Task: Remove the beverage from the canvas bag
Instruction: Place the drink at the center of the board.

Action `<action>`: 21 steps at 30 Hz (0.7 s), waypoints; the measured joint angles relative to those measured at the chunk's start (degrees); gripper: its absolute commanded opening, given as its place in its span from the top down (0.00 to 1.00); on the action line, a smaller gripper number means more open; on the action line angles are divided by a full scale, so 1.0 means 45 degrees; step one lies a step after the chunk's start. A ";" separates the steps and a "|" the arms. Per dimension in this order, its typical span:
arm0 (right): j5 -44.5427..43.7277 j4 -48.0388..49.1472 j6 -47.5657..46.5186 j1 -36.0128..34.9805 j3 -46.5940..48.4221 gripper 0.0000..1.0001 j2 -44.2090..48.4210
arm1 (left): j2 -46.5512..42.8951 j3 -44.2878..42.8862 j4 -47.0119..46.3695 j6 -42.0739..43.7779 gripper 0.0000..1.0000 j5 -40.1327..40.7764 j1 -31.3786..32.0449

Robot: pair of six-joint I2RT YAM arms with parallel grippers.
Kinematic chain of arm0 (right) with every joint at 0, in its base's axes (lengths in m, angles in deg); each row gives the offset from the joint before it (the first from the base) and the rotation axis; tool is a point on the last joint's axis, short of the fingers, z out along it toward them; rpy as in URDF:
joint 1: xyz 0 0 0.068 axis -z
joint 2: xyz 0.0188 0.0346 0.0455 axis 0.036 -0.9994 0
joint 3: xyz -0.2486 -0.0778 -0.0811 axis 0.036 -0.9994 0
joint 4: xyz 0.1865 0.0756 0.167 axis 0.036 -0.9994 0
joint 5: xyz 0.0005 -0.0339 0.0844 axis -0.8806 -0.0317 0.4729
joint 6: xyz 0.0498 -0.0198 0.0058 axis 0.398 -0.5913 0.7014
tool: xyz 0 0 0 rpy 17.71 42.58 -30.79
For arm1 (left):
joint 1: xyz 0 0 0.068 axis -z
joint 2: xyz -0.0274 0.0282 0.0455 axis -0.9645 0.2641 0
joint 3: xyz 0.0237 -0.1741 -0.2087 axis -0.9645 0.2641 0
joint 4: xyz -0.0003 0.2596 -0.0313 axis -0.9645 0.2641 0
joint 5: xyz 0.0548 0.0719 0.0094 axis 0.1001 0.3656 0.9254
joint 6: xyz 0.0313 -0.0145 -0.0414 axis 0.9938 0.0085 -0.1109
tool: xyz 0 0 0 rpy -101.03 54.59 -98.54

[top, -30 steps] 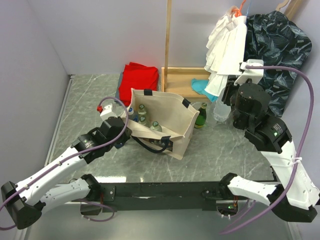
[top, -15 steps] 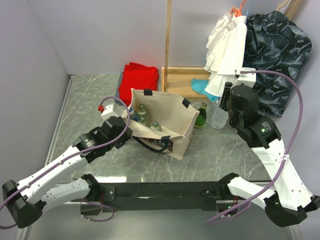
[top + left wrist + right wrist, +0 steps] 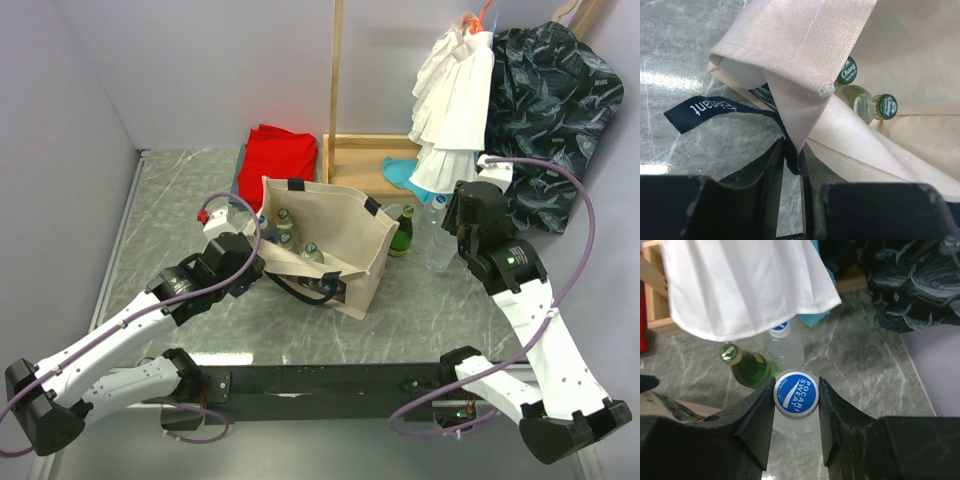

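The beige canvas bag (image 3: pixel 335 235) with navy strap handles stands open mid-table. Several green-capped glass bottles (image 3: pixel 286 218) stand inside it; two Chang caps (image 3: pixel 887 105) show in the left wrist view. My left gripper (image 3: pixel 250 262) is shut on the bag's near left rim corner (image 3: pixel 805 85) and the navy strap (image 3: pixel 715 107). My right gripper (image 3: pixel 796 396) is shut on the blue Pocari Sweat cap (image 3: pixel 796 389) of a clear plastic bottle (image 3: pixel 438 248), upright to the right of the bag, outside it.
A green glass bottle (image 3: pixel 403 230) stands by the bag's right side, with a second clear bottle (image 3: pixel 782 342) behind it. A red folded cloth (image 3: pixel 278 155), a wooden stand (image 3: pixel 365 155), a teal cloth (image 3: pixel 405 172), a hanging white garment (image 3: pixel 450 100) and a dark shirt (image 3: pixel 550 90) fill the back.
My right arm has come down and slightly left with the clear bottle, bringing it lower beside the green bottle. The left arm and the bag have not moved.
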 measured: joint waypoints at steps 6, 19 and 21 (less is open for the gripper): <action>0.0423 0.0447 0.0282 0.0942 -0.0826 1.00 -0.0005 | 0.0000 0.0000 0.0000 0.0024 0.76 0.0005 0.0000; 0.0816 0.1763 0.0811 0.2705 -0.2220 1.00 -0.0277 | 0.0180 -0.0010 -0.0053 0.0034 0.76 -0.0005 0.0000; 0.0816 0.1972 0.0855 0.2851 -0.2268 1.00 -0.0495 | 0.0262 -0.0039 -0.0044 0.0034 0.76 -0.0010 0.0000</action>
